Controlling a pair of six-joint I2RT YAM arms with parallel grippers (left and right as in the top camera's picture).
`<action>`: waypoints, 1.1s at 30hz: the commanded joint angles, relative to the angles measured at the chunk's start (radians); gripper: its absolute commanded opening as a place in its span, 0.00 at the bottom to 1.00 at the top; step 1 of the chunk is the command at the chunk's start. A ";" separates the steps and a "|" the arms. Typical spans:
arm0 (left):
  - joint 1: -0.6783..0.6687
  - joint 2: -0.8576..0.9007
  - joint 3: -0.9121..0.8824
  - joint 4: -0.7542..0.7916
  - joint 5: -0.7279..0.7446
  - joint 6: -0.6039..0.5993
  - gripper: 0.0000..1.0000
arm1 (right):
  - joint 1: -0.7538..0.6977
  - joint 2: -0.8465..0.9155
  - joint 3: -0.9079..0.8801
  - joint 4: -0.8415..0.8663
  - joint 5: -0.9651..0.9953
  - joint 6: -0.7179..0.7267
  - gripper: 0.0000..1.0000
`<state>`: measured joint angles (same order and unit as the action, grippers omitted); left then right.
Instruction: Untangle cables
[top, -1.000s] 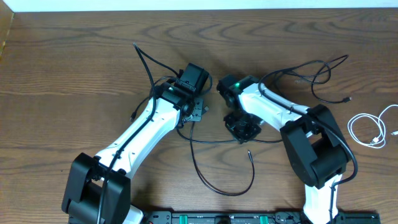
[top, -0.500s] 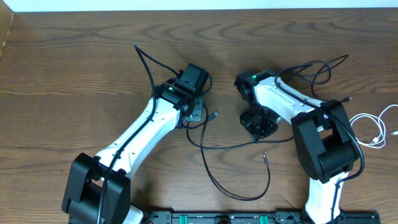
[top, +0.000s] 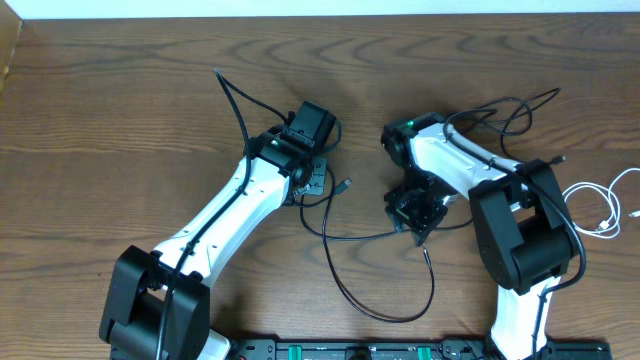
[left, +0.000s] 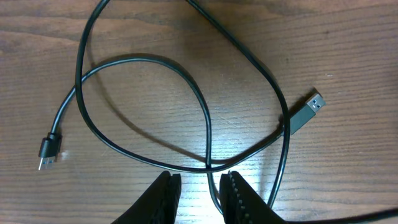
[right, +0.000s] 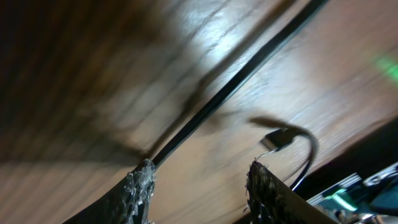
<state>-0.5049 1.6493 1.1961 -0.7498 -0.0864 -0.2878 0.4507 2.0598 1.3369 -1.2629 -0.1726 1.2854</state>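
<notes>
A long black cable (top: 360, 238) loops across the table between both arms, its USB plug (top: 343, 185) lying beside my left gripper (top: 318, 180). In the left wrist view that cable (left: 149, 58) crosses over itself, with the USB plug (left: 306, 112) to the right and a small plug (left: 48, 149) to the left. My left gripper (left: 200, 177) is open a little, one strand lying on the table below its jaws. My right gripper (top: 415, 215) hovers over the cable, open with nothing between its fingers (right: 199, 169). A black strand (right: 236, 81) passes by its left finger.
A second black cable (top: 515, 105) lies curled at the back right behind the right arm. A white cable (top: 590, 200) is coiled near the right table edge. The left arm's own thick cable (top: 232, 100) runs up toward the back.
The right gripper moved right, dragging the black cable with it, then opened and let it go. The left gripper's jaws have parted slightly.
</notes>
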 joint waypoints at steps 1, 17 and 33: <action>0.005 -0.003 0.000 0.003 -0.019 -0.001 0.28 | -0.006 0.004 -0.044 -0.002 0.118 0.079 0.44; 0.005 -0.003 0.000 0.018 -0.019 -0.001 0.27 | -0.156 0.004 -0.307 0.210 0.348 -0.027 0.40; 0.005 -0.003 0.000 0.018 -0.019 0.000 0.28 | -0.155 0.004 -0.507 0.709 0.384 -0.027 0.20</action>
<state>-0.5049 1.6493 1.1961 -0.7319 -0.0887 -0.2882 0.3069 1.8637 1.0016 -0.9665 0.2073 1.2465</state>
